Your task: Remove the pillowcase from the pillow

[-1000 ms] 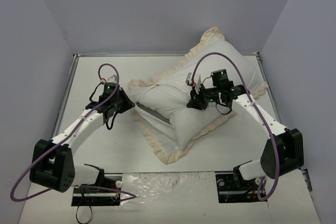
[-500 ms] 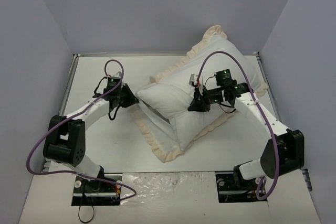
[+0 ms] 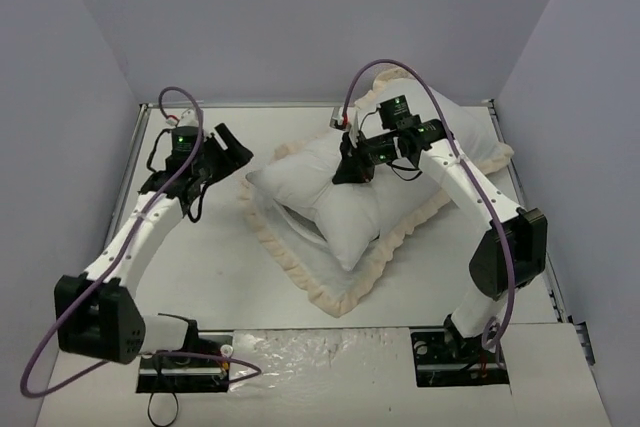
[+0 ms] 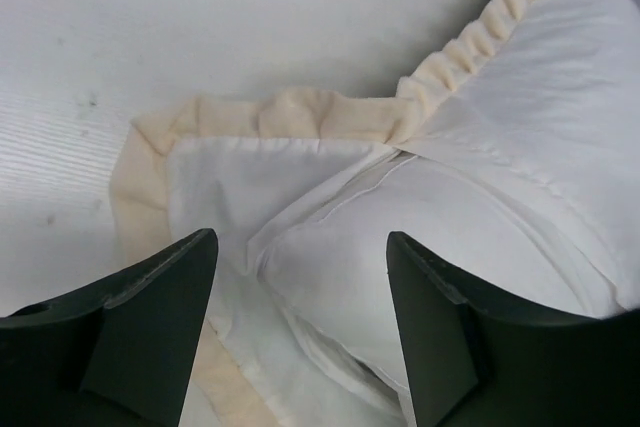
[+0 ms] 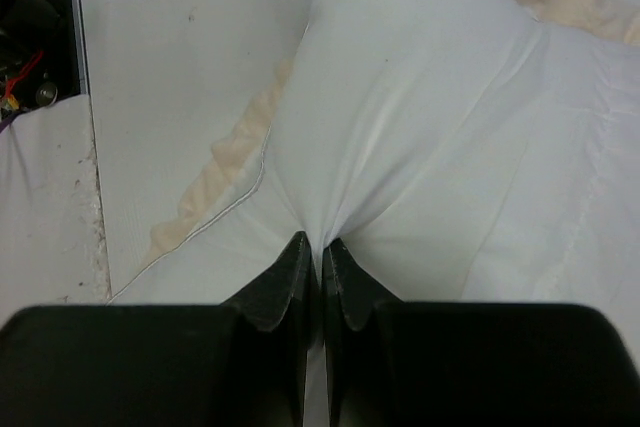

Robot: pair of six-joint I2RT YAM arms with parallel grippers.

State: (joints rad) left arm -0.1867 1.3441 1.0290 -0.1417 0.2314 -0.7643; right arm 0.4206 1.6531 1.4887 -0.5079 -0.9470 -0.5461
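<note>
The plump white pillow (image 3: 335, 209) sticks partway out of the pillowcase (image 3: 300, 269), which lies flat under it with its cream frill spread on the table. The case's far end (image 3: 455, 132) still covers the pillow's back part. My right gripper (image 3: 350, 169) is shut, pinching a fold of the pillow's white fabric (image 5: 400, 117) from above; the right gripper (image 5: 320, 244) shows creases fanning from its tips. My left gripper (image 3: 226, 147) is open to the left of the pillow's corner, holding nothing. In its wrist view the left gripper (image 4: 300, 239) frames the pillow's corner (image 4: 330, 267) and the pillowcase frill (image 4: 290, 112).
The white table (image 3: 190, 277) is walled by grey panels on three sides. A metal rail (image 3: 125, 197) runs along its left edge and another along the right edge (image 3: 555, 292). Both arm bases sit at the near edge.
My left gripper opened, let go of the pillowcase edge and drew back up and left. My right gripper moved up and left, pulling the pillow with it.
</note>
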